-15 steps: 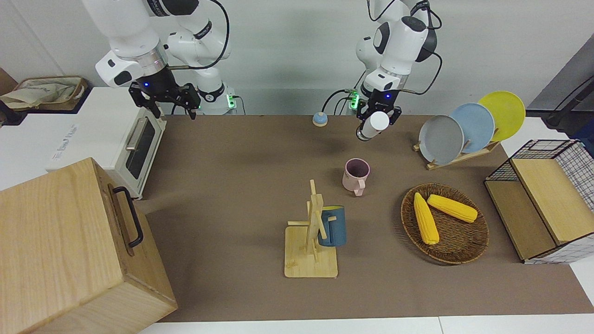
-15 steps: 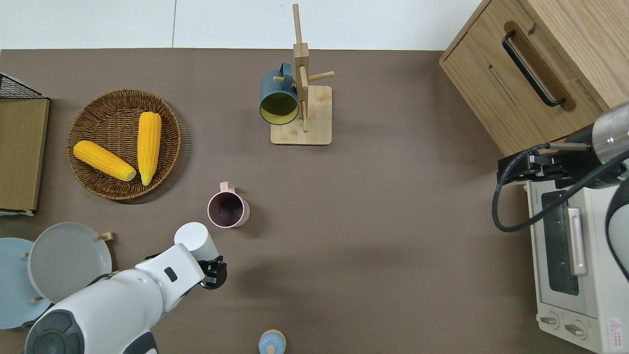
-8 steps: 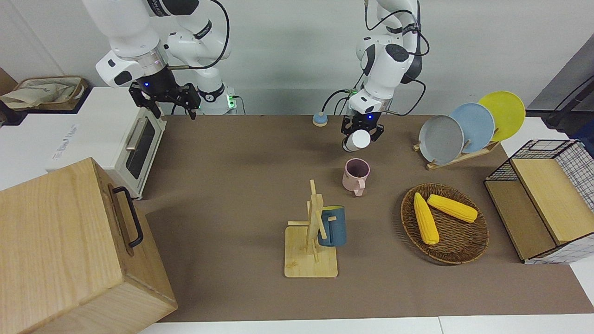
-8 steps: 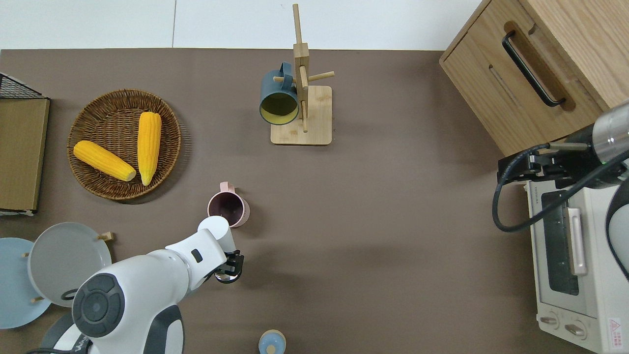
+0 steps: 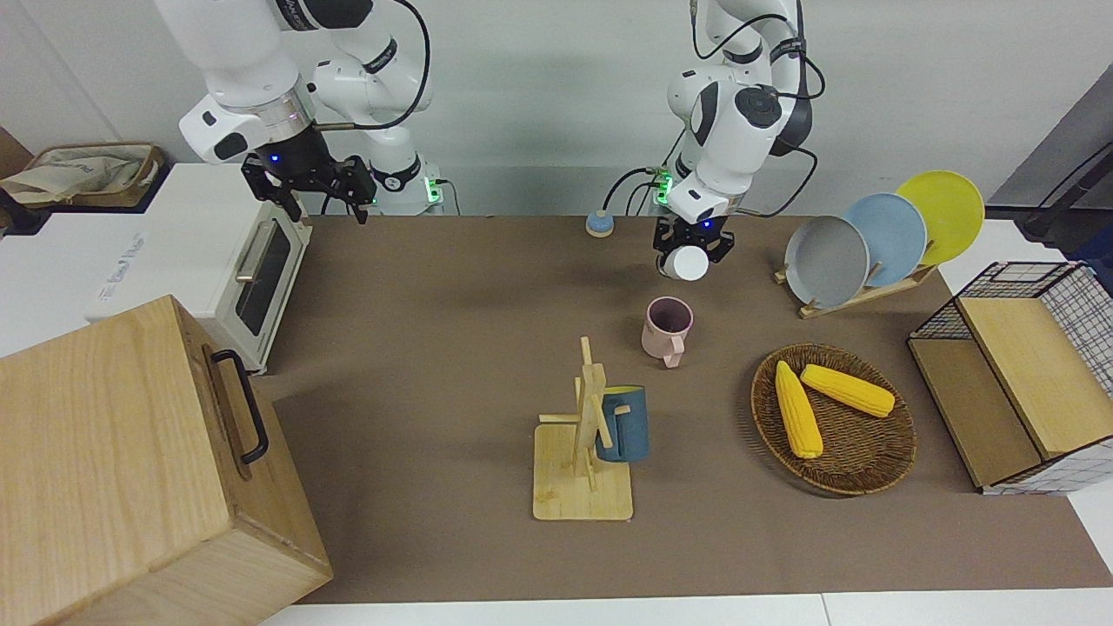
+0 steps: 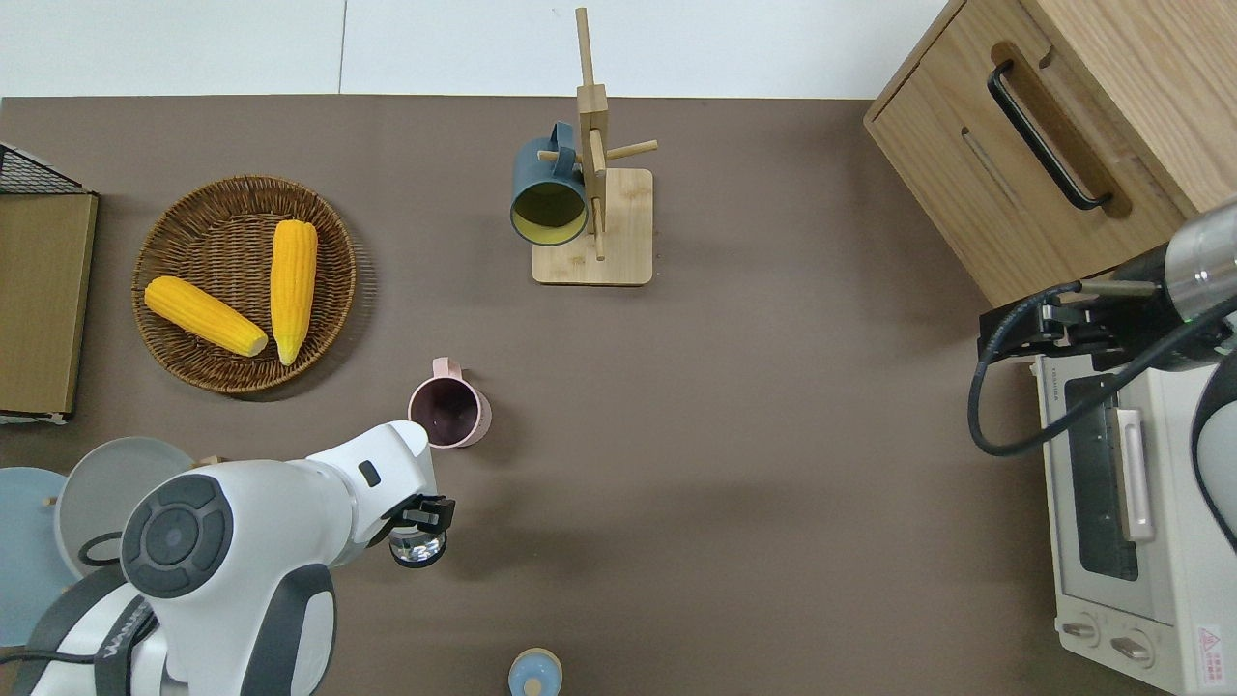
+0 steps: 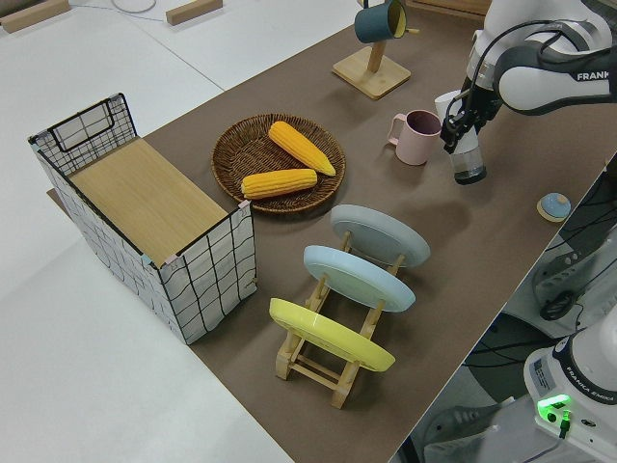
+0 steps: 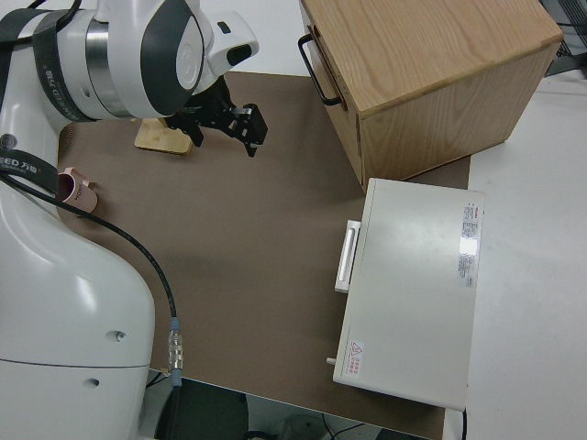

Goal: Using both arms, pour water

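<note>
My left gripper (image 5: 693,248) (image 6: 420,517) (image 7: 461,125) is shut on a clear bottle (image 7: 469,162) with a white cap (image 5: 693,263). It holds the bottle tilted, cap end toward the pink mug (image 5: 667,328) (image 6: 446,414) (image 7: 419,135). From above only the bottle's clear base (image 6: 417,551) shows, since the arm hides the cap. The gripper is over the brown table mat (image 6: 725,464), just on the robots' side of the mug. The mug stands upright, its handle pointing away from the robots. My right gripper (image 5: 306,184) (image 8: 225,128) is parked and open.
A wooden rack (image 6: 591,193) with a blue mug (image 6: 547,193) stands farther from the robots. A wicker basket (image 6: 208,348) of corn, a plate rack (image 5: 878,239) and a wire crate (image 5: 1026,374) fill the left arm's end. A toaster oven (image 6: 1121,503) and wooden box (image 5: 130,469) fill the right arm's end. A small blue knob (image 6: 534,672) lies near the robots.
The left arm has kept the bottle close to the pink mug, and its wrist has turned, so the cap no longer shows from above. The right arm has not moved.
</note>
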`<state>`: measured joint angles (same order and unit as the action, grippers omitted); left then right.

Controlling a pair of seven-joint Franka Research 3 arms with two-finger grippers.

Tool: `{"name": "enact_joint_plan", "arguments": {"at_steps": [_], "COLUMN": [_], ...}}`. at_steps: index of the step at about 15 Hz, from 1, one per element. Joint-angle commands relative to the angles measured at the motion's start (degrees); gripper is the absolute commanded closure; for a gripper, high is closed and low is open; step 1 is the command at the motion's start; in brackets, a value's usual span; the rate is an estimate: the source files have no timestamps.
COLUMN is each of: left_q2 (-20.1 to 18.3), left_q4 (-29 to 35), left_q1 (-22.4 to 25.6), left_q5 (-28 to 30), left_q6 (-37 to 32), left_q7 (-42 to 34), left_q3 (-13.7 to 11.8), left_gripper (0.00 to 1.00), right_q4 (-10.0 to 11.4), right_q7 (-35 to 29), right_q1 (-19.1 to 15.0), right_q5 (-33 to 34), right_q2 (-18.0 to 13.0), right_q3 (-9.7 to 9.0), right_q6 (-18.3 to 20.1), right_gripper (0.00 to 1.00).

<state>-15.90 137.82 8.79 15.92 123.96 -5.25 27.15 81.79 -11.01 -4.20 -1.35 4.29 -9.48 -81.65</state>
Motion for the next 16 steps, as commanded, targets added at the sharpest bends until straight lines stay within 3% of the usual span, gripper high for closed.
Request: {"name": "enact_joint_plan", "arguments": {"at_steps": [1,7,11,16], "left_q2": [5.5,11.2,11.4,14.6], "left_q4": [-7.0,-14.9,-15.8,-17.4], "left_q1": [0.0,0.1,-0.1,-0.1], "left_q5": [-5.2,-6.8,-6.9,-7.0], "left_q6": [-4.9,-15.9,-19.2,-20.0], "left_q7": [4.5,4.8,5.0,6.6], "left_q3": [0.2,0.2,0.2,0.2], "left_gripper": [1.00,1.00,1.00,1.00], "right_q4": [0.3,0.3,0.3,0.3], "right_q7": [1.1,1.1,1.1,1.1], "right_q1": [-0.9,-0.9,-0.9,-0.9], "right_q5": [-1.2,-1.2,-1.2,-1.2], "right_q2": [-0.6,-0.6,-0.6,-0.6], "right_q3": [-0.46,-0.46,-0.46,-0.46], "right_q6": [-0.4,-0.4,-0.4,-0.4], "right_gripper": [0.009,0.009,0.009,0.009]}}
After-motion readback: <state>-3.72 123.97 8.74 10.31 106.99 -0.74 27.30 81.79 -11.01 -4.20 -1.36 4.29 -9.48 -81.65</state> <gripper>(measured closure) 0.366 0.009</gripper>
